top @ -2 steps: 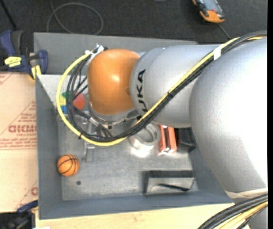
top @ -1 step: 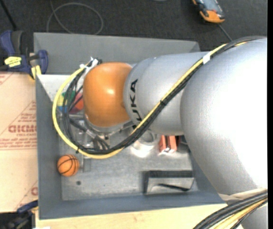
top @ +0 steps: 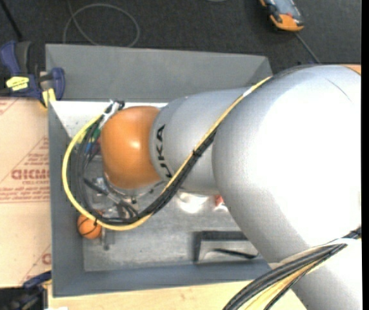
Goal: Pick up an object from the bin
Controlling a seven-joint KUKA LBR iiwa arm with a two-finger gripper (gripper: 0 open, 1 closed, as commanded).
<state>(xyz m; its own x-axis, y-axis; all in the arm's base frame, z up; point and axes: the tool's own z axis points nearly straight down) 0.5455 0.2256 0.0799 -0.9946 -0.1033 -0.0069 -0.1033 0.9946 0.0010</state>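
While the big grey arm [top: 268, 166] is stretching in from the right and covering most of the grey metal bin [top: 65, 263], its orange-capped wrist [top: 129, 147] is hanging over the bin's left half. A dark rectangular frame-like thing [top: 226, 245] is lying along the lower middle. A small orange ball [top: 89, 227] is sitting at the lower left, just beside the gripper [top: 105, 219]. It is probably light, smooth and prone to rolling, so closing across its widest middle is looking safest. The wrist is hiding the gripper's opening, so I cannot tell how wide it is or whether it is holding anything.
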